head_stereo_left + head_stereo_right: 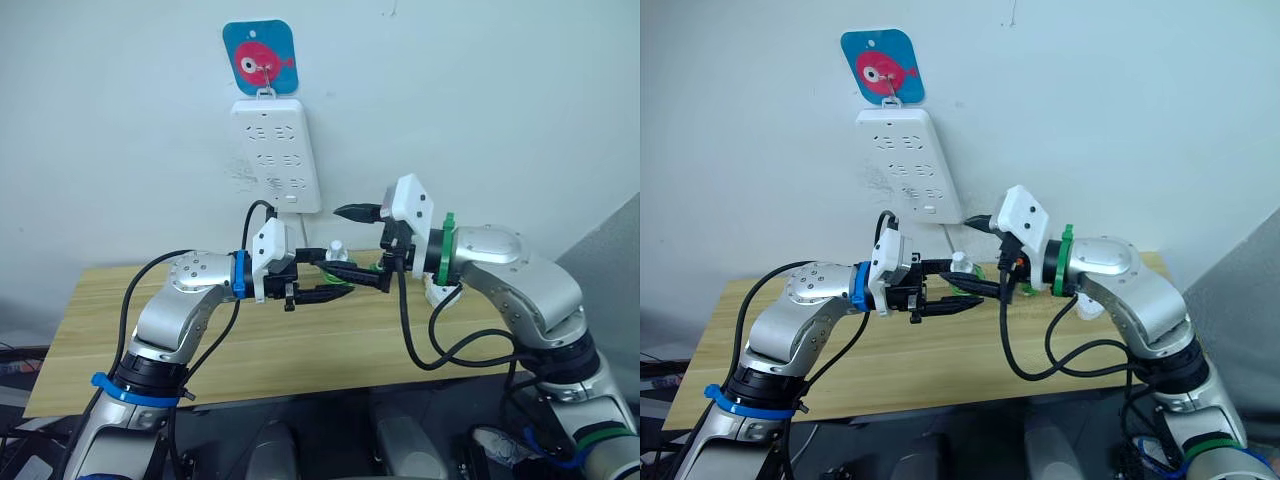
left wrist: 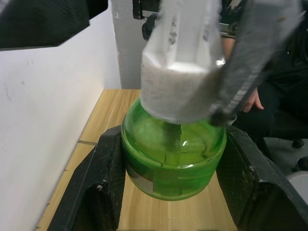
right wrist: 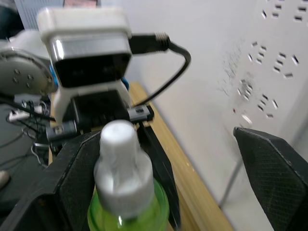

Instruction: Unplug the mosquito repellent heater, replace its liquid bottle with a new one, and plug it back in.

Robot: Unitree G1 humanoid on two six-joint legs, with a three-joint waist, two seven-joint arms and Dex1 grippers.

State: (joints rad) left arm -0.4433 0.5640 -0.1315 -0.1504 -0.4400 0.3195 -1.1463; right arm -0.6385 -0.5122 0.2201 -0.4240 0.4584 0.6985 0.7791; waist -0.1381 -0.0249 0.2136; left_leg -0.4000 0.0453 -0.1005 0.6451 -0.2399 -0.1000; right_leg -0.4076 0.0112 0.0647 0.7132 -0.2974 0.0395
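Observation:
A green liquid bottle with a white cap hangs above the table's back edge, and my left gripper is shut on its green body. One black finger presses each side. My right gripper faces it from the right and is open, its fingers spread wide on either side of the cap without touching it. A small white unit, apparently the mosquito repellent heater, lies on the table, mostly hidden behind my right forearm.
A long white power strip hangs on the wall under a blue fish hook plate, just above both grippers. The wooden table runs along the wall. A person's hand shows beyond the bottle.

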